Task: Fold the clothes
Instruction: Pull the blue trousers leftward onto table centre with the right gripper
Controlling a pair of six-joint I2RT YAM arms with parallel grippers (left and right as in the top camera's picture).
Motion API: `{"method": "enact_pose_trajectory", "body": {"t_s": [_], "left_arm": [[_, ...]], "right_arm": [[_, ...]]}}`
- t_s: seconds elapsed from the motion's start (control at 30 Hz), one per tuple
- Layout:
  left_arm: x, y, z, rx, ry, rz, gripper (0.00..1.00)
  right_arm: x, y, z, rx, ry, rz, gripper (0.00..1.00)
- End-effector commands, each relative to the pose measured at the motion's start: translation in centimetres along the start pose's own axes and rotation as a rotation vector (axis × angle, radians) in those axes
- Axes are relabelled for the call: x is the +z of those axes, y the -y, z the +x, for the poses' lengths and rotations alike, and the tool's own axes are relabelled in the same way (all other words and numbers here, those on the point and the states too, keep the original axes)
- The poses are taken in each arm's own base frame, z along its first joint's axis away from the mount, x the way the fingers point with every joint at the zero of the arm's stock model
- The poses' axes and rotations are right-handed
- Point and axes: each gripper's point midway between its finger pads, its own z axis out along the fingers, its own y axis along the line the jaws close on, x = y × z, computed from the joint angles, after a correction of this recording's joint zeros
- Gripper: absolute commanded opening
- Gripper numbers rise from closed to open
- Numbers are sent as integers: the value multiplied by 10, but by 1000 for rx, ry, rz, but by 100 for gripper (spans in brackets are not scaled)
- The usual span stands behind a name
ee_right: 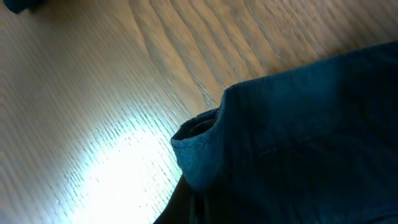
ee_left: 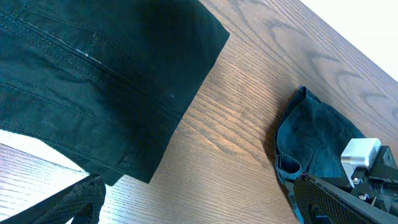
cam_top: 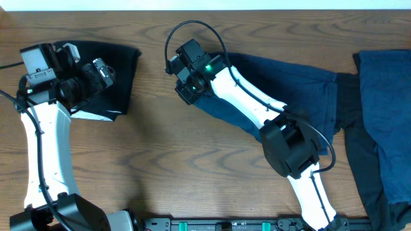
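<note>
My right gripper (cam_top: 183,90) pinches the navy garment (cam_top: 308,83); my left gripper (cam_top: 107,74) hangs open over the black garment (cam_top: 123,56), far left.

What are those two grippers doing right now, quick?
Left gripper: open, holding nothing.
Right gripper: closed on the edge of the dark navy blue cloth garment.

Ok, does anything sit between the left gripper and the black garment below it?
Nothing visible does. The open left gripper hangs directly over the black garment, and the left wrist view shows its cloth, the wooden table beside it, and the right gripper at the navy garment off to the side.
</note>
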Motion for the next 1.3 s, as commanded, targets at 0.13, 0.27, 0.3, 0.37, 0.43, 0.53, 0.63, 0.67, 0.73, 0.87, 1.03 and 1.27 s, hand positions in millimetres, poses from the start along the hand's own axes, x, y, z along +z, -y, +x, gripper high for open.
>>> {"method": "enact_pose_trajectory", "body": {"t_s": [0.13, 0.27, 0.3, 0.37, 0.43, 0.53, 0.63, 0.67, 0.73, 0.87, 1.03, 1.27], "left_arm": [[3, -2, 3, 3, -10, -7, 98], [3, -2, 3, 3, -10, -7, 98], [3, -2, 3, 3, -10, -7, 98], [3, -2, 3, 3, -10, -7, 98], [3, -2, 3, 3, -10, -7, 98], [3, -2, 3, 3, -10, -7, 98], [3, -2, 3, 3, -10, -7, 98], [3, -2, 3, 3, -10, -7, 98], [3, -2, 3, 3, -10, -7, 98], [3, -2, 3, 3, -10, -6, 98], [3, -2, 3, 3, -10, -6, 98], [3, -2, 3, 3, -10, -7, 98]], "right_arm": [[-35, -11, -19, -12, 57, -79, 38], [-53, -15, -17, -16, 58, -133, 47], [-58, -15, -17, -11, 59, -140, 48], [-76, -11, -16, 7, 62, -143, 49], [-93, -2, -11, 33, 55, -130, 51], [-111, 18, 3, 86, 20, -93, 49], [-116, 33, 21, 142, -32, -86, 26], [-114, 37, 26, 158, -46, -89, 16], [-108, 39, 31, 178, -53, -112, 9], [-87, 34, 28, 236, -35, -165, 1], [-49, 23, 24, 248, -8, -176, 1], [9, 12, 25, 264, -15, -141, 1]]}}
